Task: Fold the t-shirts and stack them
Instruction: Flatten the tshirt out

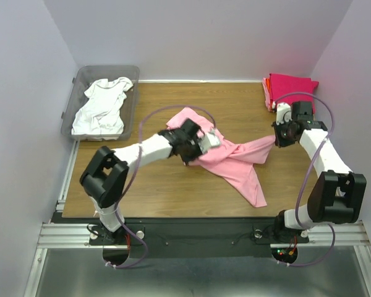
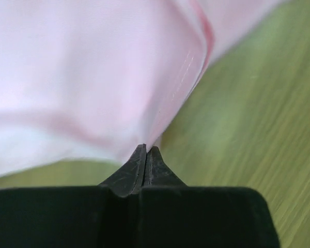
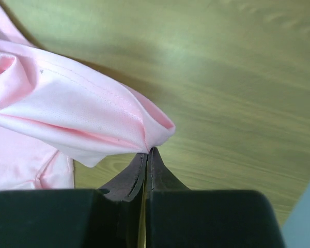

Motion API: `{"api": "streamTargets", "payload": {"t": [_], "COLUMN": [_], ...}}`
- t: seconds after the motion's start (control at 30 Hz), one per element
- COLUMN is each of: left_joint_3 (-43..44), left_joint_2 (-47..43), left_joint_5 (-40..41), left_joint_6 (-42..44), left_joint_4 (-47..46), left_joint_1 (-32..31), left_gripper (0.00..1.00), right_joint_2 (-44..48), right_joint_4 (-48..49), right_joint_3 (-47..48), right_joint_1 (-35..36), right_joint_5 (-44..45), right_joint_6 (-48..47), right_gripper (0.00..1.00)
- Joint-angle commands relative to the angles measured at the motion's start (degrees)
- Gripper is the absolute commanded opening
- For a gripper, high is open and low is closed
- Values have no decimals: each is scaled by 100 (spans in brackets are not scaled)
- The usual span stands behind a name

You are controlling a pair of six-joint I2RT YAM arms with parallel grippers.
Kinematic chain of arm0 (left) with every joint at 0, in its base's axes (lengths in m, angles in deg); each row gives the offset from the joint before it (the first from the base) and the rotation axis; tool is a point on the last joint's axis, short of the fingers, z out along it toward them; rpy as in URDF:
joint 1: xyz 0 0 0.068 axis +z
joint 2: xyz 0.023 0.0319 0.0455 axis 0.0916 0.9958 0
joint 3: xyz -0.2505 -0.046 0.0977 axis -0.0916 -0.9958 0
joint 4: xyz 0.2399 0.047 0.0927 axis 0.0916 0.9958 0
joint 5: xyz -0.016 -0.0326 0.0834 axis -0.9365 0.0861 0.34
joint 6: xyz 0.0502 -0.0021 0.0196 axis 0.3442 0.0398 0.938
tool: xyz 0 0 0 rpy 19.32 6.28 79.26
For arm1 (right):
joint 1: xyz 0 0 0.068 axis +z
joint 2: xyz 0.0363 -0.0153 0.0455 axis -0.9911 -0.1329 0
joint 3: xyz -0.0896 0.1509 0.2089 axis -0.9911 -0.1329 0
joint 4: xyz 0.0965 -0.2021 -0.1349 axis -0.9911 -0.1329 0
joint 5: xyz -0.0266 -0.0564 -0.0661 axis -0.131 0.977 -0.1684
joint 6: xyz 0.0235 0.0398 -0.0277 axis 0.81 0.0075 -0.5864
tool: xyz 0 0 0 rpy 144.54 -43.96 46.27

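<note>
Pink tee (image 1: 235, 162): lies crumpled mid-table, twisted into a rope between the 2 arms, with 1 flap trailing toward the near edge.
Handling: soft, light, limp cotton by the look of it; it will likely sag and twist wherever it is not held, and it should slide easily on the smooth wood. No risk of breakage.
Where to hold: hems and sleeve edges seem the best grips; a thin fold of fabric fits the narrow tips, and 2 spaced holds on 1 edge should let it be pulled flat.
Left gripper (image 2: 146, 151): over the tee's left part, jaws together, pinching a stitched edge of the fabric at the tips.
Right gripper (image 3: 148, 152): at the tee's right end, jaws together, clamped on a rolled hem.
White tee (image 1: 102, 105): unfolded, heaped in the bin, far left.
Folded stack (image 1: 289, 86): magenta on top, an orange edge showing under it, far right corner; how many lie beneath I cannot tell.
Bin (image 1: 131, 73): clear grey plastic, on the table's far left corner, well apart from the pink tee.
Table (image 1: 173, 192): wood, bare around the tee.
In the way: nothing sits between tee and stack; the twist itself looks like the main obstacle to flattening.
</note>
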Motion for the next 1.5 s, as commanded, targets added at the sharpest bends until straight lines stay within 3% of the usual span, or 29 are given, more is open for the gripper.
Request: {"api": "streamTargets", "payload": {"t": [0.0,0.3,0.73,0.9,1.1,1.13,1.23,1.47], "left_joint_3": [1232,2533,2710,2956,3659,3807,4098,4292], "left_joint_2": [-1057,-1496,-2779,-2728,-2613,-2700,-2937,-3606], "left_joint_5": [-158,308,1090,678,1239,1327,1661,2600], "left_joint_6": [128,225,23,-12,-267,-337,-416,-260], "left_joint_4": [544,519,-491,-379,-404,-518,-747,-1706], "left_joint_1": [946,1860,2441,2441,2678,2722,2854,2872], "left_gripper": [0,0,0,0,0,0,0,0], "right_joint_2": [298,-27,553,501,640,754,1150,1932], "right_joint_4": [246,483,677,677,221,203,202,176], "right_joint_3": [860,2635,3858,4228,4193,4115,3973,4606], "right_joint_1": [-94,-129,-156,-156,-147,-147,-147,-147], "right_joint_5": [252,638,982,710,-1115,-1902,-2978,-4281], "right_joint_6": [81,81,-16,151,564,591,844,1890], "right_gripper": [1,1,1,1,1,1,0,1]}}
